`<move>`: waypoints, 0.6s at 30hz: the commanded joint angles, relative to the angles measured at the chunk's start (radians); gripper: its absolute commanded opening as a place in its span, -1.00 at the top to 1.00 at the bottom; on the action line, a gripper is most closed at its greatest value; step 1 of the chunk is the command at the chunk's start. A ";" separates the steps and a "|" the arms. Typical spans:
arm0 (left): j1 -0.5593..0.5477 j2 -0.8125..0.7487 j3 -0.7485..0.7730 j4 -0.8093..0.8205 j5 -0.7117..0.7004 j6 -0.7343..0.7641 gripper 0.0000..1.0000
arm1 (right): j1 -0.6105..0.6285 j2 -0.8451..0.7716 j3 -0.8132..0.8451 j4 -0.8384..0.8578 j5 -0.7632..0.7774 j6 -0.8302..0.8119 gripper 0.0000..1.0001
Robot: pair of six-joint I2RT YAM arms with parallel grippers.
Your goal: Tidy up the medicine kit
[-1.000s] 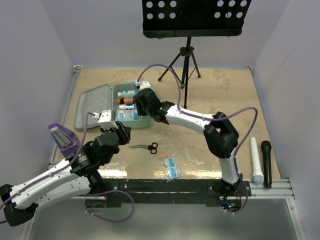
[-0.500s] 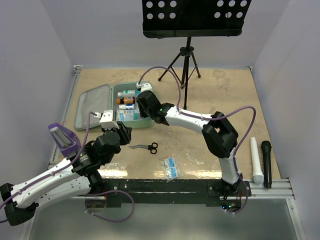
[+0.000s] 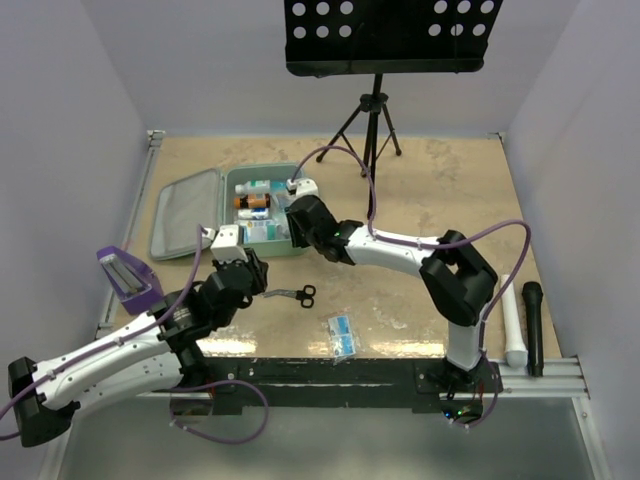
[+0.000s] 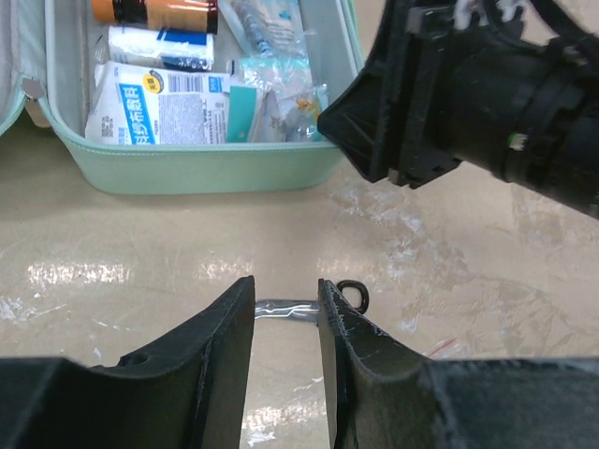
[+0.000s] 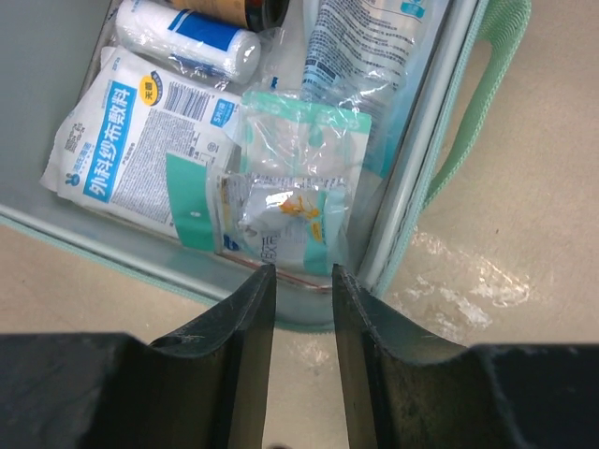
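The left claw (image 4: pixel 285 290) is hanging low over the table (image 4: pixel 487 271), its two fingers standing a narrow gap apart and gripping nothing. Through that gap the scissors (image 4: pixel 285 310) are showing, lying flat on the table just beyond the tips. Past them the medicine kit (image 4: pixel 206 173) is sitting open, its lid lying flat on the left side in the overhead view.

The right claw (image 5: pixel 302 276) is hovering over the kit's near right corner, its fingers likewise parted only a little and holding nothing (the tips are pointing down at the kit's near wall). Under it a clear pouch (image 5: pixel 290 201) is resting partly on a white packet (image 5: pixel 131 140) with blue-green print. A white roll (image 5: pixel 187 37) is lying behind them, and an orange bottle (image 4: pixel 154 11) is lying further back.

A small packet (image 3: pixel 341 333) is lying on the table to the right of the scissors, nearer the arm bases. A purple holder (image 3: pixel 128 275) is sitting at the table's left edge, apart from the kit.
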 commanded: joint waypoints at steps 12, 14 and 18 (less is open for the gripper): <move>0.006 0.048 -0.026 0.065 0.013 -0.023 0.24 | -0.002 -0.281 -0.219 0.024 0.046 0.087 -0.10; 0.006 0.047 -0.026 0.068 0.016 -0.023 0.24 | -0.006 -0.311 -0.193 0.010 0.054 0.102 -0.18; 0.006 0.042 -0.026 0.071 0.022 -0.028 0.24 | -0.044 -0.271 -0.098 -0.027 0.050 0.138 -0.22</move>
